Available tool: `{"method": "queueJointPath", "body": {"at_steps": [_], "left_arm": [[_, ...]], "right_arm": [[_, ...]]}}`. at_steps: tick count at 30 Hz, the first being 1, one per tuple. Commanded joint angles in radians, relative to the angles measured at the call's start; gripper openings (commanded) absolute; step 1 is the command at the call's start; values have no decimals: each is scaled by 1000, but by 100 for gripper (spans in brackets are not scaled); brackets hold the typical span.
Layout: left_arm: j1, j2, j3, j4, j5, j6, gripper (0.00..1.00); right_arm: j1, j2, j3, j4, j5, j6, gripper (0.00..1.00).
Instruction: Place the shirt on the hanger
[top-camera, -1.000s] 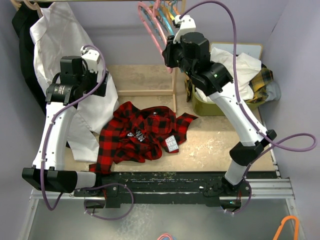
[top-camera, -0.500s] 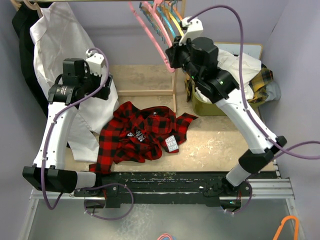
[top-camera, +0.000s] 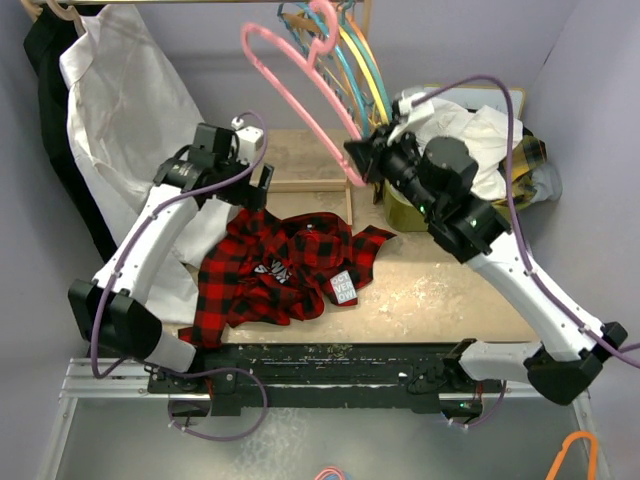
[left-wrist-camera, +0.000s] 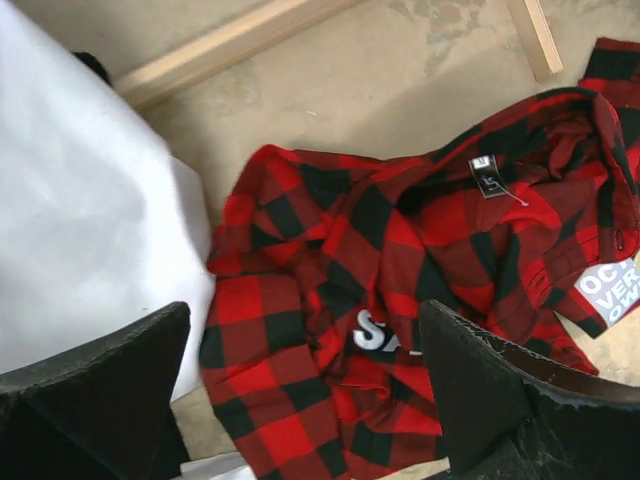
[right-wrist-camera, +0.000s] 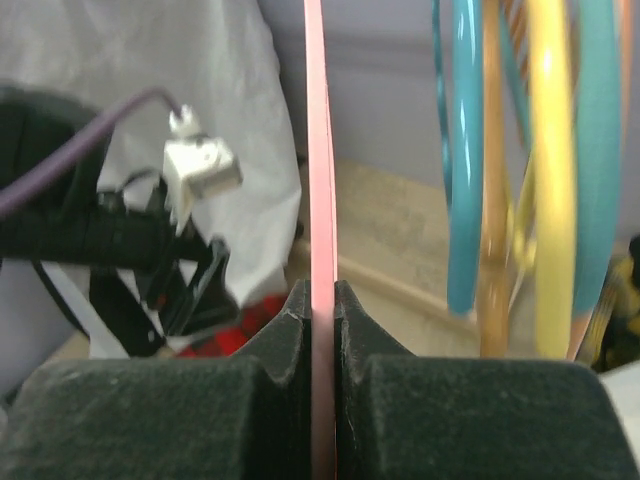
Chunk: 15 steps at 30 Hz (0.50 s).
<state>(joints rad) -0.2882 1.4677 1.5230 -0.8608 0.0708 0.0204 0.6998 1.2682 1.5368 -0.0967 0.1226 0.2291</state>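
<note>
The red-and-black plaid shirt (top-camera: 285, 268) lies crumpled on the table; in the left wrist view (left-wrist-camera: 420, 260) its white lettering and neck label show. My left gripper (top-camera: 258, 190) hangs open well above the shirt's upper left edge, the cloth showing between its fingers (left-wrist-camera: 320, 400). My right gripper (top-camera: 358, 160) is shut on the lower bar of the pink hanger (top-camera: 300, 85), which is pulled out and tilted to the left, still on the rail. In the right wrist view the pink bar (right-wrist-camera: 322, 200) runs straight up from the closed jaws.
Blue, yellow and orange hangers (top-camera: 358, 50) hang on the rail beside the pink one. A white shirt (top-camera: 125, 110) hangs at the left, close to the left arm. A wooden rack frame (top-camera: 348, 190) stands on the table. A green bin (top-camera: 415, 212) with clothes sits at the right.
My right gripper has pulled the pink hanger down and to the right, swinging it out from the other hangers. My left arm has moved right and down towards the shirt.
</note>
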Motion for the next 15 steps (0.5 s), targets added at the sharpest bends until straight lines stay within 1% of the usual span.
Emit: {"method": "queueJointPath", "body": {"at_steps": [1, 2, 3, 5, 7, 9, 11, 13, 15], "left_arm": [[-32, 98, 16, 31, 0, -84, 99], [-40, 137, 39, 19, 4, -95, 100], [-49, 177, 64, 7, 1, -102, 98], [-65, 252, 110, -18, -3, -112, 91], [-79, 305, 121, -16, 1, -112, 85], [-87, 328, 99, 5, -1, -109, 78], [-96, 342, 75, 17, 0, -109, 73], [-111, 344, 60, 22, 15, -108, 70], [-139, 328, 39, 38, 9, -106, 70]], "right_arm": [[-2, -135, -219, 88, -33, 61, 0], [-1, -167, -273, 82, -30, 83, 0], [-2, -204, -327, 83, -28, 108, 0], [0, -279, -418, 94, -28, 157, 0], [0, -348, -491, 88, -25, 199, 0], [1, -408, -550, 56, -16, 226, 0], [0, -462, -595, 14, 2, 246, 0], [0, -513, -632, -16, 15, 262, 0], [1, -544, -652, -41, 29, 271, 0]]}}
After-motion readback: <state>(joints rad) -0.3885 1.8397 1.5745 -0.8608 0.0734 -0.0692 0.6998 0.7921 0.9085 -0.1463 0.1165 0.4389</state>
